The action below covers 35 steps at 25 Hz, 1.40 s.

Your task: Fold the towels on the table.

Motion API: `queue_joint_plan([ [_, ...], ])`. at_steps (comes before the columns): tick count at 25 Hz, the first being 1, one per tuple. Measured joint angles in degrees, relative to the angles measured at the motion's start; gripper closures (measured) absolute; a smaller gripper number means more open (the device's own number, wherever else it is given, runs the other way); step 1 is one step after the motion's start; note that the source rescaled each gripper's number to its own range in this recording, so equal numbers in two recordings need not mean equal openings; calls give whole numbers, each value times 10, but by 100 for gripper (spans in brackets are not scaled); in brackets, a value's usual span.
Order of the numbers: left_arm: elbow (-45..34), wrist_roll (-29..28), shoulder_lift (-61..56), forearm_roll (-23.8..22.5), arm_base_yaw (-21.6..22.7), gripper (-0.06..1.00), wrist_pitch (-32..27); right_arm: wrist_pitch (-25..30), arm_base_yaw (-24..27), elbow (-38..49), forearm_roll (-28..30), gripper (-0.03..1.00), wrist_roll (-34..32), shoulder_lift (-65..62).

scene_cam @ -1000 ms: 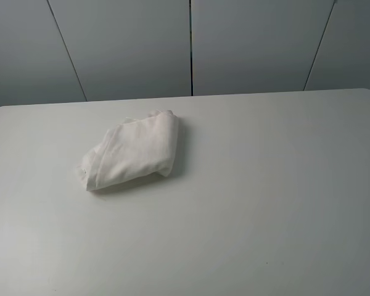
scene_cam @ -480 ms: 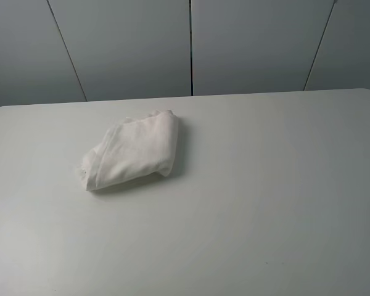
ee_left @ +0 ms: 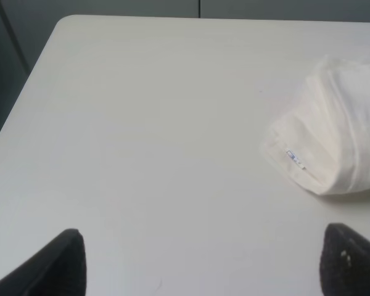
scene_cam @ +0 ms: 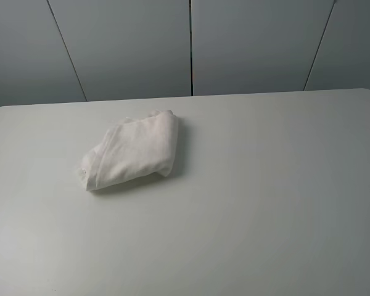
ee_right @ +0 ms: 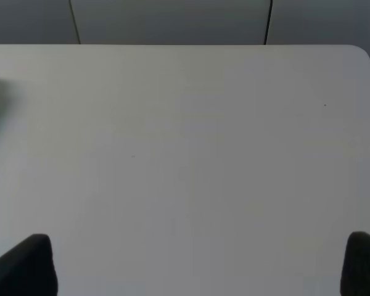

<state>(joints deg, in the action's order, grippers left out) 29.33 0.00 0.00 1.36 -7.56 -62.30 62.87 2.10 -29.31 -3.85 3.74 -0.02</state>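
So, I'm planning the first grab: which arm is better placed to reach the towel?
Probably the left. The towel lies on the table's left half, near the open left gripper; the open right gripper faces bare tabletop.

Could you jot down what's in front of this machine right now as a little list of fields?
towel: white, bunched in a loose heap, left of the middle
label: small, dark print, on the towel's edge
table: plain white
left claw: open, short of the towel, holds nothing
right claw: open, over bare table
wall: grey panels
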Motion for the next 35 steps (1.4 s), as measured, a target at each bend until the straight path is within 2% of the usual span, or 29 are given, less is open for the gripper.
queue_joint_plan([
  [35, 0, 0, 0, 0, 0, -4, 0, 0, 0, 0, 0, -3, 0, 0],
])
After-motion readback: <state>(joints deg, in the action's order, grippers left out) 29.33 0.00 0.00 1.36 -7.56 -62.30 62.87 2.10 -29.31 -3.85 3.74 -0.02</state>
